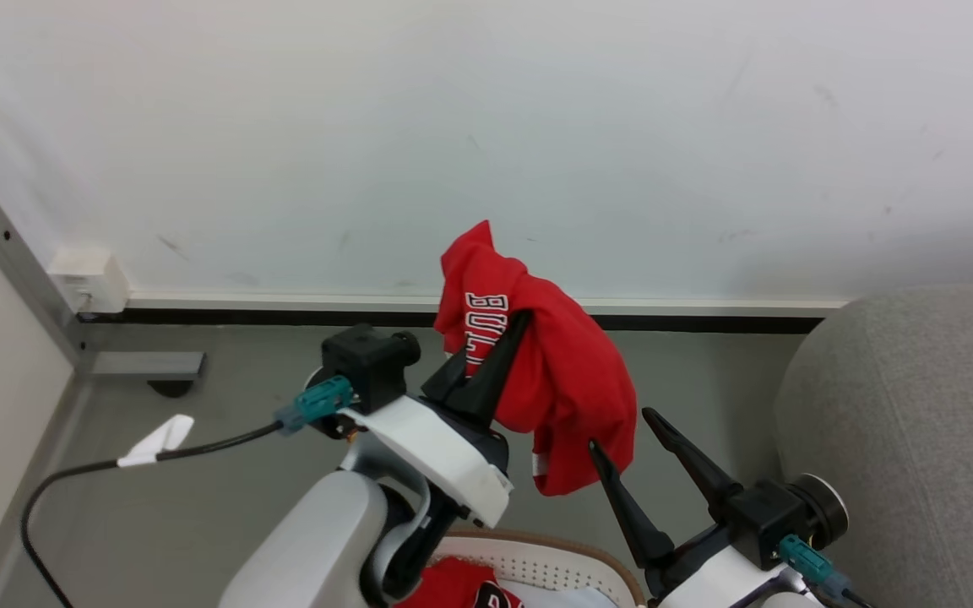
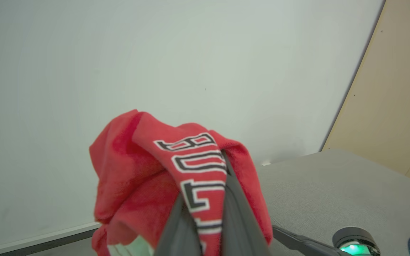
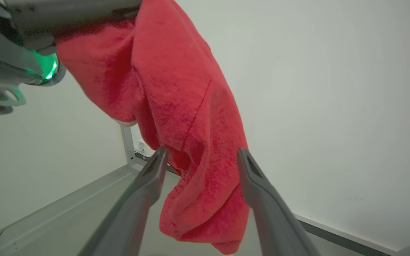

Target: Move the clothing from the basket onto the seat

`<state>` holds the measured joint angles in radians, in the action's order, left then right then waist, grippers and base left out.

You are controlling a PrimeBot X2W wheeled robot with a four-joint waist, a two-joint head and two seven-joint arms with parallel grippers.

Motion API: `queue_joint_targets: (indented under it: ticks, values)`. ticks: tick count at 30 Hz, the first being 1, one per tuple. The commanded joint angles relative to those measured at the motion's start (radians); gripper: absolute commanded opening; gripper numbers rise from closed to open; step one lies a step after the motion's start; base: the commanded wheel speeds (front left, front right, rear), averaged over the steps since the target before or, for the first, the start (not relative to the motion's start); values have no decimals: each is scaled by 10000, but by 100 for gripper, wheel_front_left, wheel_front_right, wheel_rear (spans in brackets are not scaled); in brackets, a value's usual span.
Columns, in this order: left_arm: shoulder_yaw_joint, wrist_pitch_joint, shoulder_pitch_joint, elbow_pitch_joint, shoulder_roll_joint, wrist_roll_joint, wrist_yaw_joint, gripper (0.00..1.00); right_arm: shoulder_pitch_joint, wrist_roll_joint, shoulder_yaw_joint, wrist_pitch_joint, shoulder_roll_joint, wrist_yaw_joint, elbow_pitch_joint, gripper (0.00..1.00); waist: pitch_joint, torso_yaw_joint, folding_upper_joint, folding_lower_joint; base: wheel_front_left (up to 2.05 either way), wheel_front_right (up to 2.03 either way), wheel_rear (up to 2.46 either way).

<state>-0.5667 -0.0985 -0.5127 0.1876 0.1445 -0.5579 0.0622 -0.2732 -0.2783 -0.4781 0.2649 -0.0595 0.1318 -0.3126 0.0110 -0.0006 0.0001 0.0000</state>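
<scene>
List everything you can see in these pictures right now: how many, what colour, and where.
jersey in the air: one, red with white-and-black lettering, hanging from the left gripper above the basket
jersey in the basket: at least one, red, bottom edge of the head view
basket: one, white with a brown rim, bottom of the head view, partly in frame
seat: one, grey, right side
box: one, white, far left
cable: one, black with a white tag, running left from the left wrist
left gripper: one, dark fingers, shut on the jersey in the air
right gripper: one, dark fingers, open, by that jersey's lower end
</scene>
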Motion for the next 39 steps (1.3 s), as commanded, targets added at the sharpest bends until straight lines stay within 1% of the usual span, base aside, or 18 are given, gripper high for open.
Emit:
queue_joint_targets:
  ticks: [1, 5, 8, 11, 15, 16, 17, 18, 19, 24, 28, 32, 37, 38, 39]
  values:
    - [-138, -11, -149, 65, -142, -5, 54, 0, -257, 225, -40, -7, -18, -21, -580, 100, 137, 351, -1, 0, 0, 0, 0]
    - [-527, 17, -140, 159, -395, -109, 177, 0, -865, 194, -90, -8, 65, -20, -1724, 100, 251, 829, -1, 0, 0, 0, 0]
    - [-795, 80, -67, 217, -551, -245, 261, 0, -1266, 207, -124, -7, 83, -21, -2290, 100, 311, 1210, -1, 0, 0, 0, 0]
    - [-1105, 194, 8, 264, -616, -355, 330, 0, -1550, 185, -34, -7, 87, -21, -2583, 100, 358, 1594, -1, 0, 0, 0, 0]
    - [-1336, 272, 76, 316, -680, -485, 363, 0, -1540, -96, -56, -7, 90, -20, -2514, 100, 411, 2007, -1, 0, 0, 0, 0]
    - [-1336, 269, 86, 332, -675, -506, 335, 0, -1514, -165, -78, -5, 87, -21, -2431, 87, 409, 2081, -1, 0, 0, 0, 0]
    - [-1317, 263, 100, 356, -642, -500, 306, 0, -1479, -232, -114, -7, 88, -20, -2344, 31, 405, 2128, -1, 0, 0, 0, 0]
    - [-1307, 257, 117, 367, -606, -513, 289, 0, -1404, -302, -141, -7, 87, -21, -2281, 6, 398, 2159, -1, 0, 0, 0, 0]
    - [-1299, 240, 127, 371, -572, -518, 276, 0, -1334, -370, -176, -7, 86, -21, -2226, 0, 391, 2177, -1, 0, 0, 0, 0]
    - [-1197, 165, 156, 373, -452, -576, 212, 0, -1222, -612, -268, -7, 81, -21, -1974, 0, 362, 2134, -1, 0, 0, 0, 0]
    - [-1143, 119, 271, 398, -386, -584, 146, 0, -1064, -876, -212, -7, 81, -20, -1617, 0, 344, 1969, -1, 0, 0, 0, 0]
    - [-1092, 76, 407, 426, -268, -624, 93, 0, -910, -1467, -72, -5, 82, -20, -1149, 0, 290, 1648, -1, 0, 0, 0, 0]
    - [-1130, -106, 632, 378, -227, -674, 51, 0, -823, -1473, 112, -5, 82, -21, -838, 0, 231, 1101, -1, 0, 0, 0, 0]
    - [-1130, -106, 632, 378, -227, -674, 51, 0, -823, -1473, 112, -5, 82, -21, -838, 0, 231, 1101, -1, 0, 0, 0, 0]
    - [-1160, -143, 682, 364, -243, -669, 43, 37, -789, -1514, 181, -5, 82, -20, -776, 0, 209, 978, -1, 0, 0, 0, 0]
